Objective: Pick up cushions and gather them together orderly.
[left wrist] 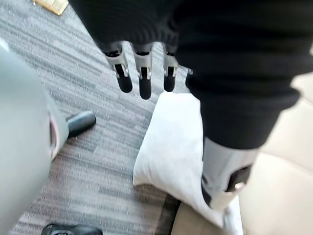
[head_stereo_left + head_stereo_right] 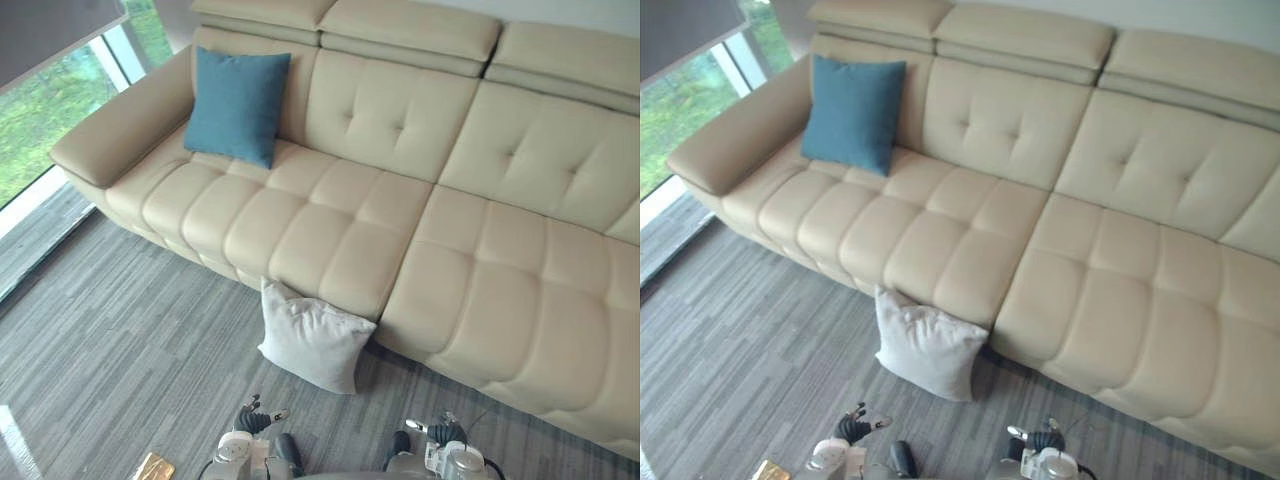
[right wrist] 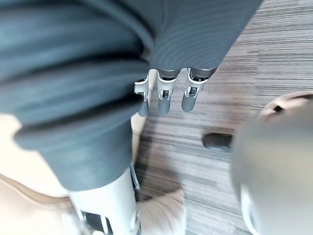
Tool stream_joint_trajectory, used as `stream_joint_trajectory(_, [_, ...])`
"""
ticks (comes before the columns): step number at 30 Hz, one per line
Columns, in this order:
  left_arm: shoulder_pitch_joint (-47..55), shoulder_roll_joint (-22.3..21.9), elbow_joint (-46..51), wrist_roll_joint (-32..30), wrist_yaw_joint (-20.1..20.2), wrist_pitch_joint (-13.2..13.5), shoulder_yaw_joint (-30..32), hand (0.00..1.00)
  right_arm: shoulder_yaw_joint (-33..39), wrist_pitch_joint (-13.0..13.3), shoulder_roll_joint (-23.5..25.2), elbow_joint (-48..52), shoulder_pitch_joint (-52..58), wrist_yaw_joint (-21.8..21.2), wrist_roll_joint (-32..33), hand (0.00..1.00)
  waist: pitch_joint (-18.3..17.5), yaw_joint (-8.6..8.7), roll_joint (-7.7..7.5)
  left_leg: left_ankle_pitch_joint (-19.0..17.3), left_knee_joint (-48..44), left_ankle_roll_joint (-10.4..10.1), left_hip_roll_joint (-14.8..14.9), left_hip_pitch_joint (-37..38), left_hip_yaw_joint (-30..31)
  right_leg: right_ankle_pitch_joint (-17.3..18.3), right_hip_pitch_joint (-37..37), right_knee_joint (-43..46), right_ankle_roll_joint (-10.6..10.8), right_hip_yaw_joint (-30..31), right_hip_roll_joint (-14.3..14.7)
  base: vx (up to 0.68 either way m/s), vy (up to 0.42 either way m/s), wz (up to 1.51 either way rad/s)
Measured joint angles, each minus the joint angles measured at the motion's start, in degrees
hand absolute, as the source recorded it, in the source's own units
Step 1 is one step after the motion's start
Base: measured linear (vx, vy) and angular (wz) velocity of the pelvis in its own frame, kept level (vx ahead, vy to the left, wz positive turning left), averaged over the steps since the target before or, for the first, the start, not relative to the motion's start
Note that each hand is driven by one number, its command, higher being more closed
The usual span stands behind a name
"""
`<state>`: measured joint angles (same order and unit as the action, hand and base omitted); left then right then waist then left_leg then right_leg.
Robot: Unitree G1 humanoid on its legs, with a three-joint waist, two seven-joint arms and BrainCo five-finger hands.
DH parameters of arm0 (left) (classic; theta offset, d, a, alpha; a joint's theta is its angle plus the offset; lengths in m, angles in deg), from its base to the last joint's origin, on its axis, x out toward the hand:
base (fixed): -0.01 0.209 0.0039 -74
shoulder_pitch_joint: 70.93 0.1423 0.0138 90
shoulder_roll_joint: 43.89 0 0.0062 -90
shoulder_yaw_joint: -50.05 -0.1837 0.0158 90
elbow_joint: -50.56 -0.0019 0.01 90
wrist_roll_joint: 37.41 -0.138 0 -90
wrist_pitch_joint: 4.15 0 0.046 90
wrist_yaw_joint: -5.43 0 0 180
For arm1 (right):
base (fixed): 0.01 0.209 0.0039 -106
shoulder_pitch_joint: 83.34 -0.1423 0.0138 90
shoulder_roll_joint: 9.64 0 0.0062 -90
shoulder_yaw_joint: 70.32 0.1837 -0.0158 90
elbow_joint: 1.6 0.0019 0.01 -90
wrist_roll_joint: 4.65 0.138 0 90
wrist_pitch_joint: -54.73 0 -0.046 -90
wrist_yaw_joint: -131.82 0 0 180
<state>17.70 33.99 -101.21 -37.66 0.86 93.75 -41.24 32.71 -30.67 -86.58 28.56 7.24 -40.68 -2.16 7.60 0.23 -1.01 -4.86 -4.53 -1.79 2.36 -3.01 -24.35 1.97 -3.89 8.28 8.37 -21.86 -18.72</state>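
At the upper left of the head views a window [image 2: 45, 110] meets the grey carpet floor [image 2: 120, 330]. Just right of it, a teal cushion [image 2: 236, 104] stands upright on the far-left seat of the cream leather sofa [image 2: 330, 220], leaning on the backrest beside the armrest. Lower centre, a white cushion [image 2: 312, 338] sits on the floor, tilted against the sofa's front edge below the middle seat. A small tan object [image 2: 153, 467] lies on the carpet at the bottom left corner.

Along the bottom edge, the left hand [image 2: 255, 418] hangs low, left of centre, near the white cushion but apart from it. Its wrist view shows the fingers [image 1: 142, 78] loosely straight and holding nothing, with that cushion past them. Right of centre, the right hand [image 2: 440, 435] hangs the same way, its fingers [image 3: 164, 95] relaxed and empty over the carpet.
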Motion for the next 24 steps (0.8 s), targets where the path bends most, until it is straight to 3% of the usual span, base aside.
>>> stream_joint_trajectory(1, [-0.17,0.00,-0.03,-0.03,0.01,0.00,-0.05,0.00,0.00,-0.03,0.07,0.02,0.01,-0.02,0.02,0.00,0.26,-0.01,0.25,-0.94,-0.94,0.12,-0.04,0.06,0.06,0.39,-0.22,1.78,-0.07,0.38,-0.66,0.07,0.179,0.08])
stream_joint_trajectory(2, [-0.04,0.10,-0.41,-0.16,0.07,-0.01,-0.41,0.00,-0.18,-0.09,0.29,0.29,-0.52,-0.15,0.07,0.00,1.48,-0.08,-0.05,-3.48,-3.17,0.57,-0.02,0.32,0.20,1.24,-2.28,8.64,-2.12,2.03,-2.07,0.04,0.190,-0.07])
stream_joint_trajectory(3, [0.38,0.15,-0.45,-0.17,0.03,0.01,-0.28,0.00,-0.39,0.04,0.46,0.90,-0.72,-0.25,0.41,0.00,1.49,-0.04,0.16,-5.52,-4.52,0.83,0.09,0.86,0.21,1.01,-5.86,16.39,-6.38,5.75,-2.62,0.04,0.200,-0.14])
stream_joint_trajectory(4, [0.36,0.29,-0.34,-0.17,-0.01,0.00,-0.23,0.00,-0.41,0.05,0.47,1.23,-0.83,-0.24,0.58,0.00,1.71,-0.04,0.02,-5.98,-4.61,0.94,0.10,1.41,0.23,0.26,-7.62,19.77,-7.58,7.89,-2.59,0.07,0.161,-0.14])
stream_joint_trajectory(5, [0.39,0.38,0.15,-0.20,-0.09,-0.01,0.08,0.00,-0.42,0.24,0.76,1.70,-0.73,-0.28,1.09,0.00,1.96,0.01,-0.04,-6.68,-4.73,1.09,0.36,2.54,0.51,0.85,-11.26,25.75,-7.39,11.88,-1.47,0.19,0.094,-0.07])
stream_joint_trajectory(6, [0.19,1.57,0.21,-0.50,-0.15,-0.41,0.36,0.00,-0.42,0.50,1.52,1.71,-0.81,-0.38,1.71,0.00,2.31,0.01,-0.86,-7.18,-4.48,1.40,1.38,3.74,0.73,6.14,-14.20,30.98,-5.47,13.82,3.17,0.21,0.047,0.03])
stream_joint_trajectory(9, [-0.61,1.56,0.21,-0.79,-0.06,-1.01,1.89,0.00,0.46,0.78,2.46,1.53,-0.69,-0.44,2.38,0.00,2.42,0.62,-1.73,-7.10,-3.29,0.64,1.34,5.10,1.43,9.91,-16.16,27.91,-7.37,9.87,10.13,0.25,-0.012,0.25])
stream_joint_trajectory(10, [-0.71,0.71,0.21,-0.98,0.16,-1.08,2.60,0.00,1.20,0.78,2.42,1.50,-0.20,-0.34,2.44,0.00,2.36,0.79,-1.82,-7.61,-3.18,0.14,0.29,6.01,1.86,9.91,-16.00,25.10,-9.26,8.79,11.86,0.36,-0.040,0.39])
stream_joint_trajectory(11, [-0.74,0.34,0.21,-1.03,0.23,-1.14,2.93,0.00,1.74,0.76,2.49,1.53,0.22,-0.33,2.44,0.00,2.25,0.81,-1.99,-7.80,-3.28,-0.03,-0.37,6.29,2.15,9.56,-15.79,23.32,-9.83,8.28,12.09,0.35,-0.046,0.39])
stream_joint_trajectory(12, [-0.96,-0.61,0.21,-1.32,0.26,-1.15,4.27,0.00,2.76,0.84,2.48,1.64,0.64,-0.41,2.55,0.00,1.91,0.88,-2.34,-8.88,-4.08,-0.71,-1.07,6.99,3.01,11.17,-13.59,20.53,-11.94,6.33,11.72,0.41,-0.063,0.29])
stream_joint_trajectory(13, [-1.42,-2.54,0.29,-1.64,0.24,-1.13,5.41,0.00,3.98,0.78,2.37,1.65,0.43,-0.44,2.53,0.00,2.28,0.56,-0.04,-10.15,-7.37,-1.56,0.58,6.74,3.12,11.77,-11.18,19.13,-12.46,4.60,12.23,0.50,-0.082,0.38])
stream_joint_trajectory(14, [-1.38,-3.56,0.32,-1.84,0.32,-1.15,6.15,0.00,4.84,0.71,2.25,1.98,0.52,-0.49,2.55,0.00,2.17,0.84,1.22,-10.81,-12.43,-2.48,2.44,5.99,2.80,11.88,-8.05,17.20,-12.65,3.74,13.14,0.50,-0.078,0.20])
stream_joint_trajectory(15, [-1.33,-4.04,0.50,-1.86,0.38,-1.14,6.66,0.00,4.89,0.50,2.24,1.98,0.60,-0.45,2.55,0.00,2.33,0.80,1.56,-11.18,-17.16,-2.87,4.26,5.83,2.64,11.86,-5.25,15.52,-12.69,3.82,14.23,0.40,-0.050,0.12])
stream_joint_trajectory(17, [-0.28,-4.38,1.46,-1.89,0.46,-1.10,7.04,0.00,4.64,0.50,2.92,2.78,0.53,-0.29,2.55,0.00,2.12,0.12,1.04,-13.55,-29.11,-3.92,8.20,2.61,2.63,12.35,0.14,11.90,-13.51,6.88,16.27,0.35,0.010,-0.21])
stream_joint_trajectory(19, [-0.11,-4.93,2.89,-1.90,0.71,-0.95,7.04,0.00,4.31,0.50,2.78,2.79,-1.52,-0.18,2.53,0.00,2.08,-0.59,0.48,-15.13,-31.95,-3.79,10.05,-1.34,3.20,12.52,0.93,11.20,-13.78,10.07,16.76,0.24,0.055,-0.56])
stream_joint_trajectory(21, [-0.17,-4.84,3.18,-1.90,1.08,-0.91,7.07,0.00,4.21,0.49,2.87,2.76,-3.31,-0.12,2.52,0.00,2.32,-0.84,-0.06,-15.23,-30.19,-3.85,9.95,-4.34,5.62,12.52,0.95,11.05,-13.78,13.73,16.36,0.20,0.140,-0.73])
stream_joint_trajectory(24, [-0.42,-4.80,3.89,-1.85,1.04,-0.70,7.04,0.00,3.71,0.48,2.97,2.62,-4.73,0.00,2.46,0.00,2.47,-2.14,-0.37,-12.64,-19.78,-3.48,7.54,-6.88,16.45,12.36,1.11,11.50,-13.16,19.66,15.01,0.17,0.294,-1.03])
